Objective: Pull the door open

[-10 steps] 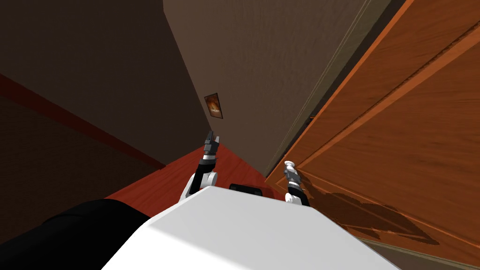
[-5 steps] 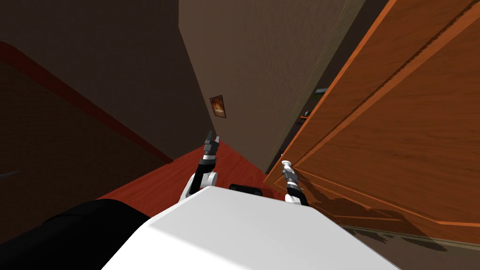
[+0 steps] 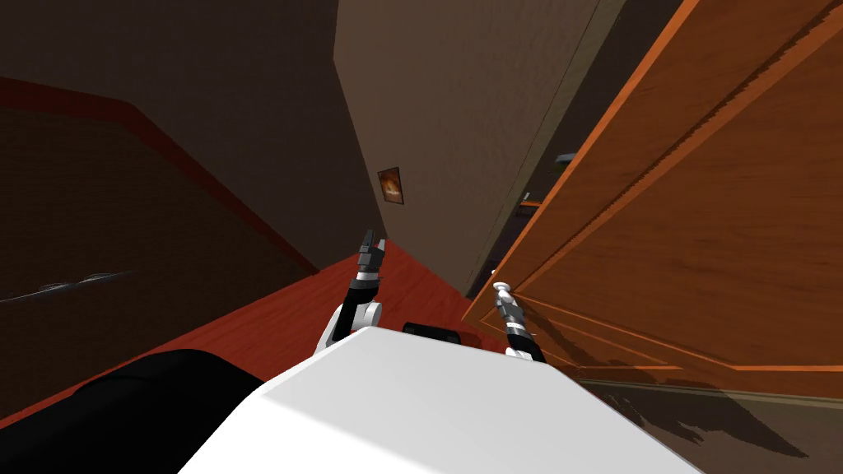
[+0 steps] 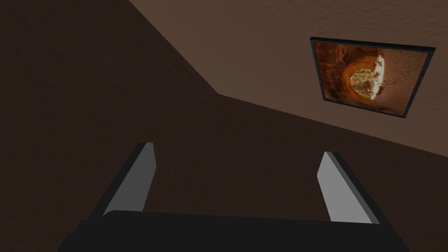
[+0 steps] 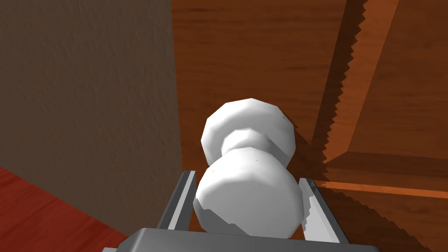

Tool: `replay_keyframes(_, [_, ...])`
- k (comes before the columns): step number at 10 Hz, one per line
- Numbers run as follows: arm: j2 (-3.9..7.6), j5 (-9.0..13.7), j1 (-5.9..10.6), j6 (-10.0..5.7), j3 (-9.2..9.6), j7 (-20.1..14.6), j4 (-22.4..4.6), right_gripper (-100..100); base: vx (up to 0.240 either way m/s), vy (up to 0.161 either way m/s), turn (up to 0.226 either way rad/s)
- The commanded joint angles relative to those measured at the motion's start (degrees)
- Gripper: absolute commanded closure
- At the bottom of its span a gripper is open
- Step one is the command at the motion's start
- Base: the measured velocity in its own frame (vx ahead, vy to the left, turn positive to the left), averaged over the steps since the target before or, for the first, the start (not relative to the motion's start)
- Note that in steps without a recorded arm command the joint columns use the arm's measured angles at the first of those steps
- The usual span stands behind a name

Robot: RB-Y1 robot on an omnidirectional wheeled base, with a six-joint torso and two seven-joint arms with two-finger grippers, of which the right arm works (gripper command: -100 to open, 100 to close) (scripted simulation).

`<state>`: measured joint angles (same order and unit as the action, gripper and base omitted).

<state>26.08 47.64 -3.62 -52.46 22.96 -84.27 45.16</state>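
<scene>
White knob [image 5: 247,192], its axis square to the orange door [image 3: 700,206], sits clamped in the right jaws; left jaws gape empty.

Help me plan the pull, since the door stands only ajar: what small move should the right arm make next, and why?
Probably draw the right gripper back toward the chest in a short arc. Its fingers press both sides of the white door knob, and the wooden door shows only a narrow gap at the brown wall.
</scene>
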Motion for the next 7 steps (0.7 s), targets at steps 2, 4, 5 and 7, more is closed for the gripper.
replay_keyframes(2, [1.08,-0.78,-0.48,-0.95,1.88,-1.68,0.50,100,-0.231,-0.045,0.091])
replay_keyframes(4, [1.55,-1.20,-0.97,-1.42,2.88,-2.47,0.35,100,-0.119,-0.018,0.063])
replay_keyframes(5, [2.05,-1.46,-1.25,-1.88,3.47,-3.06,0.49,100,-0.234,-0.037,0.137])
replay_keyframes(7, [3.46,-2.18,-2.06,-3.21,5.15,-4.73,0.88,100,-0.238,-0.026,0.114])
